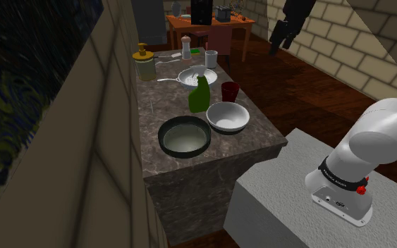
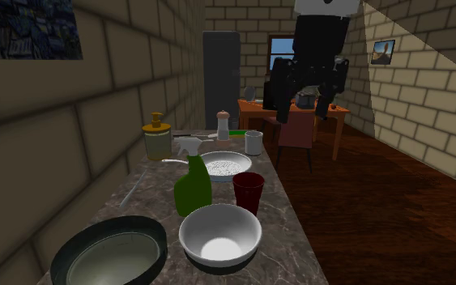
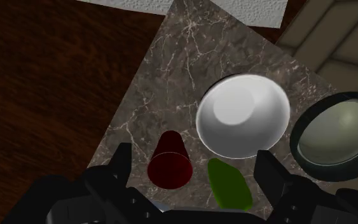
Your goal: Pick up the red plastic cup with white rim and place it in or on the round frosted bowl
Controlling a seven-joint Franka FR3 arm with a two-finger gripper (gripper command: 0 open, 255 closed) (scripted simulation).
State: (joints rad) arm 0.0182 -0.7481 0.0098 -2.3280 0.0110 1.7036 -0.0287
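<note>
Counting along the counter now: two bowls, a white bowl and a dark-rimmed bowl. One red cup. One green spray bottle. One strainer, one pump jar, one grey mug, one shaker. One orange table beyond, and one white robot arm.

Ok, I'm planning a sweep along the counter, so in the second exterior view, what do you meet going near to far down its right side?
white bowl → dark red cup → white perforated dish → grey mug. The green spray bottle stands level with the cup, so it is left out.
</note>
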